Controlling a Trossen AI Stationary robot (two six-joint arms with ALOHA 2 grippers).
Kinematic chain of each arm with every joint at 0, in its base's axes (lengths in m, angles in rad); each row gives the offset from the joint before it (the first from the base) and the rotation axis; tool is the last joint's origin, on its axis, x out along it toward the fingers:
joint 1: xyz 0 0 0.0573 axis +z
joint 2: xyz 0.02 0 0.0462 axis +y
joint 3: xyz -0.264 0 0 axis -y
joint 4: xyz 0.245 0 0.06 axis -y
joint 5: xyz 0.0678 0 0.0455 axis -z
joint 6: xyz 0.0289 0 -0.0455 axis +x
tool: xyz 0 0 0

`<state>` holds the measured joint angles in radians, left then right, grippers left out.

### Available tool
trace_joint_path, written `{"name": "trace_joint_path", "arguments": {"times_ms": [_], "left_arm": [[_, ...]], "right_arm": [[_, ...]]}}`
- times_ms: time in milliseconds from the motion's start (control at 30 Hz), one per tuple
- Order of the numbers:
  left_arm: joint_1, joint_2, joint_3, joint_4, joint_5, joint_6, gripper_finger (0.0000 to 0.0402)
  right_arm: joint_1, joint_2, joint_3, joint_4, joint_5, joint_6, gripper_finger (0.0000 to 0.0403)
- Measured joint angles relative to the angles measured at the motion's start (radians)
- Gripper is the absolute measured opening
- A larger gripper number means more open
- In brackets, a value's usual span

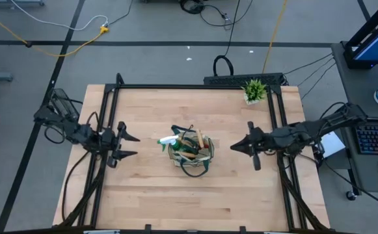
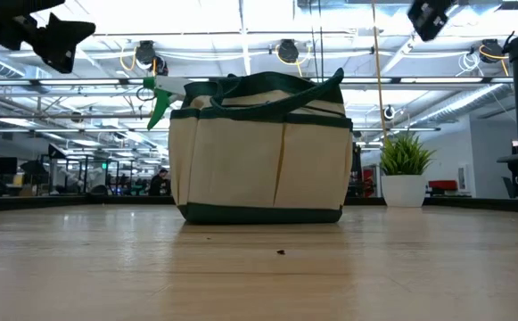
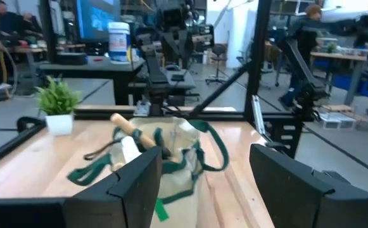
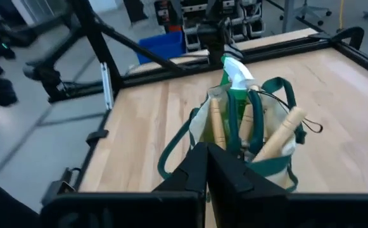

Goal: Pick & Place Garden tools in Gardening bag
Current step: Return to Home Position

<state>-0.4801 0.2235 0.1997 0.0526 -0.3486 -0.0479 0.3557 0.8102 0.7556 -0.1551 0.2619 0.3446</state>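
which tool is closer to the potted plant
Right. The right tool is on the same side as the potted plant; the left tool is beyond the gardening bag, on the opposite side.

- Plant (image 1: 254, 90) in a white pot, at the table's far right corner.
- Wooden table (image 1: 149, 188), edged by a black frame (image 1: 175, 86).
- Keyboard (image 1: 375, 138) on a desk to the table's right.
- Yellow cable (image 1: 84, 41) on the grey floor beyond the far edge.
- White tub (image 3: 118, 42) with a blue label, on a desk in the room.
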Motion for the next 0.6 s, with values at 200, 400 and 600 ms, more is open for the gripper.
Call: {"name": "trace_joint_path", "arguments": {"times_ms": [200, 400, 600], "left_arm": [[0.067, -0.086, 0.0, -0.067, 0.057, 0.039, 0.0244], [0.104, -0.212, 0.0, -0.2, 0.061, -0.018, 0.0244], [0.105, -0.218, 0.003, -0.235, 0.087, -0.031, 0.0244]], "right_arm": [[0.0, -0.173, -0.101, 0.001, 0.0, 0.011, 0.0001], [0.0, -0.316, -0.195, -0.003, -0.003, 0.01, 0.0001], [0.0, -0.441, -0.295, 0.003, -0.002, 0.01, 0.0001]]}}
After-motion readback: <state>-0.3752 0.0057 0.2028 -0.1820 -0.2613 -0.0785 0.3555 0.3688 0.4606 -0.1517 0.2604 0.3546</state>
